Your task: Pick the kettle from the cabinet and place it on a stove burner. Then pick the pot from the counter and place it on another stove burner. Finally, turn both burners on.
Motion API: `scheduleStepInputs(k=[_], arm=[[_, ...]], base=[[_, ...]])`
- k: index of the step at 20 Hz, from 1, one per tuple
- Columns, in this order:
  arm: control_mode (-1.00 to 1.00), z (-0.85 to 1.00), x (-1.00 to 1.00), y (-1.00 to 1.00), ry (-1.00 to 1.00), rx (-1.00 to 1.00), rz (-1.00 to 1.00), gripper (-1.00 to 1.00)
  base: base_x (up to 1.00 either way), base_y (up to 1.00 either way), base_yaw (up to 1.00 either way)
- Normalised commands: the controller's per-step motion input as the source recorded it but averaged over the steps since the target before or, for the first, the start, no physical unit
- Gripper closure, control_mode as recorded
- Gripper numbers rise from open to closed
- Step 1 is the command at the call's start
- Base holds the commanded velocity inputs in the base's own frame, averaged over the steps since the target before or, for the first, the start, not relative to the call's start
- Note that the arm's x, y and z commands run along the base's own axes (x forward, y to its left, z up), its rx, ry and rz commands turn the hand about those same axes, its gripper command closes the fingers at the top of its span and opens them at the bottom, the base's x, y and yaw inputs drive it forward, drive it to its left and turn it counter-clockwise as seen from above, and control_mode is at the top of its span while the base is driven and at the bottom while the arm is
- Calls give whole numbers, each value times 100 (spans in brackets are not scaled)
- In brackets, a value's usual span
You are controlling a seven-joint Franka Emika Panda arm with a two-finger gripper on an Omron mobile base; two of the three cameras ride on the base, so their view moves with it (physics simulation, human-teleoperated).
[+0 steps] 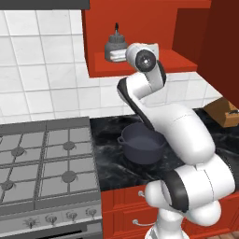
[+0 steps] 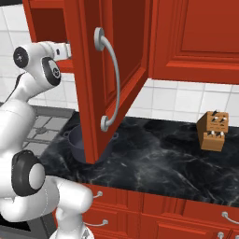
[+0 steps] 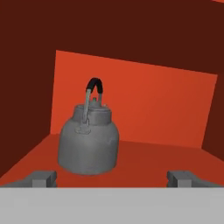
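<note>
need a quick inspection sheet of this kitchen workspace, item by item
surface: black marble counter above red drawers, with the stove at its left end; burners bare.
job's things: kettle stands upright on the floor of the open red cabinet niche, not yet gripped. pot sits on the counter just right of the stove, no lid.
clutter: wooden knife block on the counter, far right.
grippers: gripper open, fingers wide apart, level with the niche floor and short of the kettle, holding nothing.
cables: nothing seen.
surroundings: white tiled wall, red cabinet door with a silver bar handle swung open.
</note>
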Motion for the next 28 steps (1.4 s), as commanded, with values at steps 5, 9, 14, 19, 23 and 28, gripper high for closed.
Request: scheduleStepInputs(k=[5,9,14,19,23,28], arm=[[-100,24,27,22,3,0,-3,-100],[-100,17,33,11,1,0,0,-100],[-100,2,22,5,-1,0,0,-100],[-100,0,22,1,0,0,0,-100],[-100,5,19,0,0,0,0,-100],[-100,9,22,0,0,0,0,-100]], base=[[0,0,0],[0,0,0],[0,0,0],[0,0,0],[0,0,0],[0,0,0]])
